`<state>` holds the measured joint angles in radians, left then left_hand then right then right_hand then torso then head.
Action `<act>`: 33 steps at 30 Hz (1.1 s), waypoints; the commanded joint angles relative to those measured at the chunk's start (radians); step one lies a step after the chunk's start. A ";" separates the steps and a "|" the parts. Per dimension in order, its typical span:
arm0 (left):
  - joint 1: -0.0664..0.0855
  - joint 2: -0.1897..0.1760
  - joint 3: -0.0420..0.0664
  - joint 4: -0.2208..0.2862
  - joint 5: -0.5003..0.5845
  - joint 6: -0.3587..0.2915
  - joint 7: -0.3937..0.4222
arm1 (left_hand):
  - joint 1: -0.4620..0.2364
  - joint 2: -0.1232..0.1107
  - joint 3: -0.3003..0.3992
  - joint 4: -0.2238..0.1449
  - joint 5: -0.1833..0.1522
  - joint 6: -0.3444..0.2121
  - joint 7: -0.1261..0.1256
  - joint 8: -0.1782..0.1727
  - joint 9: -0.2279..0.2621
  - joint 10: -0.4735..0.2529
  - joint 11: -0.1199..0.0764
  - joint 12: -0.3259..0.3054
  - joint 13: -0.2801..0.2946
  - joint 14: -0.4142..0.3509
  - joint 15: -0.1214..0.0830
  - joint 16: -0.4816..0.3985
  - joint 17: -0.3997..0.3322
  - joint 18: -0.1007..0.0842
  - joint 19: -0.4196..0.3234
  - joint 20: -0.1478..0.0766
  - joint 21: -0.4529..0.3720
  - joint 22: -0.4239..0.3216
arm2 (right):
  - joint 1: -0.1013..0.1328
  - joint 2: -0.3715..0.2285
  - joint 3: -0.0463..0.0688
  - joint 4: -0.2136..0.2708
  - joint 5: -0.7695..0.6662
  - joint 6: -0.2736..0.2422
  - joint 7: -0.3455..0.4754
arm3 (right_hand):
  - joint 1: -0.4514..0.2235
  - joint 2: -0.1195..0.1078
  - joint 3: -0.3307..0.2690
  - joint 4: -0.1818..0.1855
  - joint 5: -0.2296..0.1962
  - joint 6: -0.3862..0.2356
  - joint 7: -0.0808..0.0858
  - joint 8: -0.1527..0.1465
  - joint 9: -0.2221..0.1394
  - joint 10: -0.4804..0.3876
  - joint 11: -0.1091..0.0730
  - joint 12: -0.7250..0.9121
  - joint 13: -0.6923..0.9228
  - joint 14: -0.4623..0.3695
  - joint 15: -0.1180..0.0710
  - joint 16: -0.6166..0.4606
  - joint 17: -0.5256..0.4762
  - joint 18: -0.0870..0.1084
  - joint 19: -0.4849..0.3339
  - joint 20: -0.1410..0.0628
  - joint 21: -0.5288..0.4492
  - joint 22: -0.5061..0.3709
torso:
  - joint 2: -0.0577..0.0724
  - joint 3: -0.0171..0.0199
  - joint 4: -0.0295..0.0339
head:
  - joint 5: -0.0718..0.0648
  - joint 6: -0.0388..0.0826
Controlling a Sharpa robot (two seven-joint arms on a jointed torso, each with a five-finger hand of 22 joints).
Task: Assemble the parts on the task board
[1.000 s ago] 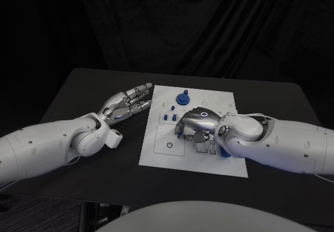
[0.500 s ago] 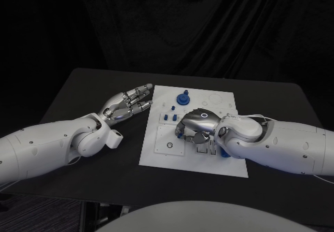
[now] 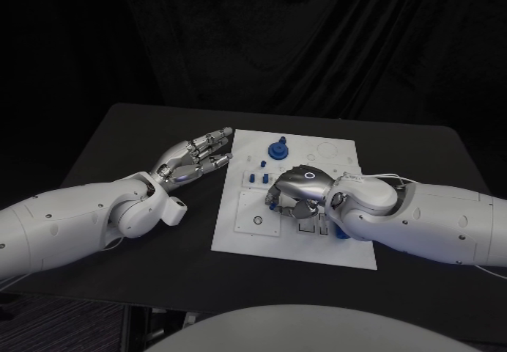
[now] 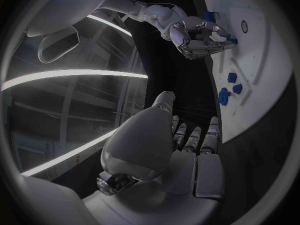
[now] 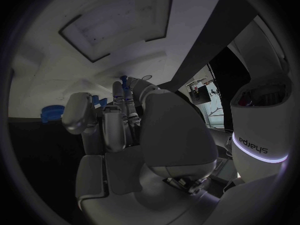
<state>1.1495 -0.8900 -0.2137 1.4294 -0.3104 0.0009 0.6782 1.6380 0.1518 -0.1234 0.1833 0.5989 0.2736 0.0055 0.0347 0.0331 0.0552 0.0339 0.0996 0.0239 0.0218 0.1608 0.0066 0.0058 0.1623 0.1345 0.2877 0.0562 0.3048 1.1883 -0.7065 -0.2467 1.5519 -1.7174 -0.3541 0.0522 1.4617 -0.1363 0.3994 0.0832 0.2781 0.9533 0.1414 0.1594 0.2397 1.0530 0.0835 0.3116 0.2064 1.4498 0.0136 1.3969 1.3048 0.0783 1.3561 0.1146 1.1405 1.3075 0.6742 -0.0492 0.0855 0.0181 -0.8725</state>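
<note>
**Fingers at the task board: right hand curled over the middle, left hand spread at the edge**

My fingers [image 3: 281, 198] on the right hand [image 3: 299, 192] are curled downward over the middle of the task board [image 3: 258, 238], their tips well above the board's surface. A small blue part [image 3: 285, 210] shows just beneath them, between the fingertips and the thumb; whether I am pinching it or only touching it I cannot tell. In the left wrist view the same right hand [image 4: 199, 35] is seen with its fingers bent above the white board [image 4: 262, 70], a blue piece [image 4: 232, 40] at their tips.

My left hand [image 3: 195, 158] is open and holds nothing, its fingers [image 3: 217, 136] spread and nearly straight. It hovers over the black bench [image 3: 116, 132], just beside the board's edge, with the fingertips reaching toward the board's far corner on that side.

Beyond my right fingers, toward the board's far end, stands a taller blue part [image 3: 278, 149], upright on a round base. Between it and my right fingers lies a cluster of small blue parts [image 3: 257, 177], near the left hand's fingertips. Behind my right hand, close under the wrist, another blue part [image 3: 341, 234] shows at the board's surface. Below the right fingers, on the side toward my body, the board carries a small dark ring [image 3: 258, 221].
</note>
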 commanded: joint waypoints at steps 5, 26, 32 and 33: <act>-0.003 0.002 0.001 0.000 0.005 0.017 0.082 | 0.004 0.009 0.002 -0.008 -0.004 0.003 0.014 -0.001 0.001 -0.005 0.003 0.001 -0.001 -0.001 0.008 0.000 0.000 0.013 0.000 0.000 0.000 0.001 | -0.004 0.000 0.000 0.001 -0.007 0.059 -0.042 | -0.055 -0.026 -0.032 0.040 0.003 -0.105 -0.038 -0.066 -0.026 -0.145 0.030 -0.014 0.010 -0.035 0.016 -0.027 -0.036 0.023 -0.044 0.019 -0.067 0.126 | -0.001 -0.0006 -0.0004 | 0.002 0.000; -0.009 -0.009 0.001 0.008 0.005 -0.011 0.109 | 0.000 0.008 0.016 -0.029 0.018 0.044 0.032 0.006 0.006 0.007 0.004 0.020 0.003 0.000 -0.003 0.000 0.001 0.017 -0.001 -0.010 -0.001 -0.007 | 0.093 -0.143 0.011 0.115 0.045 -0.026 -0.077 | -0.044 -0.024 -0.145 0.109 0.007 -0.148 -0.050 -0.062 -0.054 -0.355 0.047 0.117 0.089 -0.045 0.020 -0.022 -0.042 0.026 -0.047 0.025 -0.097 0.125 | -0.001 0.0002 -0.0019 | -0.002 0.000; -0.009 -0.003 0.001 0.004 0.005 -0.027 0.118 | -0.009 0.007 0.016 -0.030 0.013 0.052 0.034 0.006 0.006 0.011 0.004 0.026 0.003 -0.004 -0.012 -0.001 0.000 0.018 -0.011 -0.022 -0.006 -0.023 | 0.142 -0.214 0.006 0.139 0.053 0.005 -0.116 | -0.037 -0.034 -0.176 0.157 0.010 -0.118 -0.039 -0.060 -0.060 -0.400 0.056 0.082 0.054 -0.040 0.024 -0.020 -0.043 0.025 -0.038 0.028 -0.094 0.126 | -0.001 -0.0001 -0.0045 | -0.003 0.000; -0.009 -0.002 0.001 0.004 0.005 -0.027 0.120 | -0.010 0.008 0.017 -0.030 0.015 0.055 0.034 0.007 0.006 0.012 0.004 0.027 0.003 -0.004 -0.013 -0.001 0.000 0.018 -0.011 -0.024 -0.006 -0.023 | 0.145 -0.223 0.005 0.137 0.053 0.006 -0.119 | -0.031 -0.036 -0.179 0.165 0.011 -0.127 -0.044 -0.068 -0.065 -0.401 0.056 0.079 0.048 -0.039 0.024 -0.020 -0.042 0.025 -0.038 0.028 -0.094 0.126 | -0.001 -0.0006 -0.0061 | -0.002 0.000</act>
<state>1.1421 -0.8943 -0.2138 1.4327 -0.3102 -0.0093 0.6784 1.6333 0.1566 -0.1056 0.1597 0.6134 0.3217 0.0393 0.0355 0.0381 0.0591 0.0377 0.1240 0.0262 0.0182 0.1564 0.0066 0.0058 0.1623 0.1250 0.2710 0.0562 0.2827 1.3305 -0.9219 -0.2407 1.6858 -1.6787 -0.3558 -0.0106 1.4215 -0.1712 0.2218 0.2418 0.2821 0.8317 0.1025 0.0965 0.1771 0.6572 0.1396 0.3947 0.2581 1.4046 0.0377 1.3711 1.2637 0.0944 1.3135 0.1429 1.0455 1.3078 0.6733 -0.0493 0.0820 0.0142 -0.8725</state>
